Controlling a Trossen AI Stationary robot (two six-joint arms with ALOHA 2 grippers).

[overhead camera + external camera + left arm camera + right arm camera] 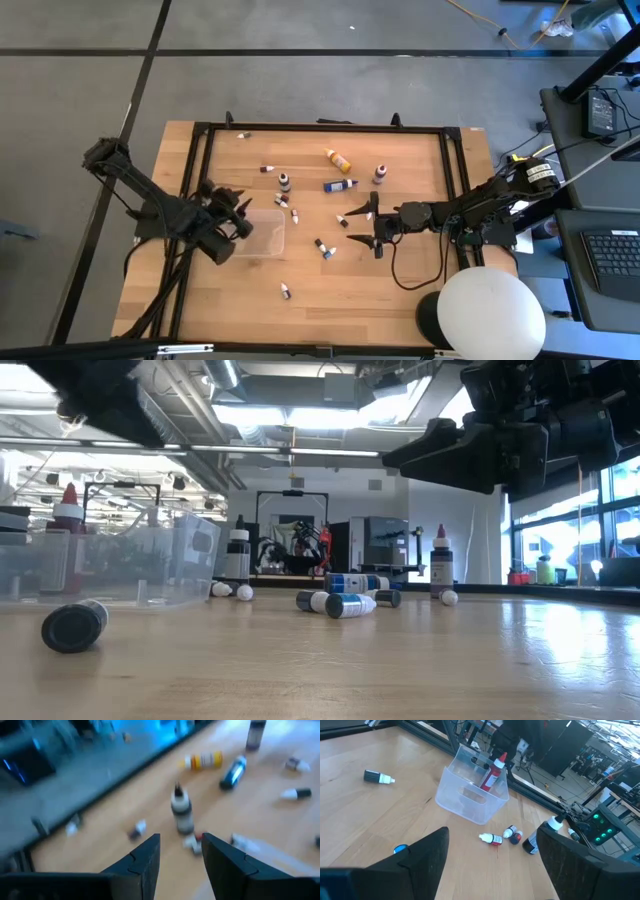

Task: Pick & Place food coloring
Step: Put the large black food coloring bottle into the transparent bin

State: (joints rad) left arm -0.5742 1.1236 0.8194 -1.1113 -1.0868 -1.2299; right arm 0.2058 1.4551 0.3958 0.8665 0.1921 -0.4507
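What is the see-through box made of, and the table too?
The see-through box looks like clear, glossy plastic: you can see the red bottle right through its walls. The table looks like smooth, light wood, probably sealed, because it shows long grain lines and plank seams.

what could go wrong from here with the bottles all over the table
1. The open right pincer hangs well above small lying bottles; a careless move down could send them rolling.
2. The red bottle stands upright in the clear tray; a bump may tip it or shift the tray.
3. The left pincer faces an upright dark bottle that could topple.
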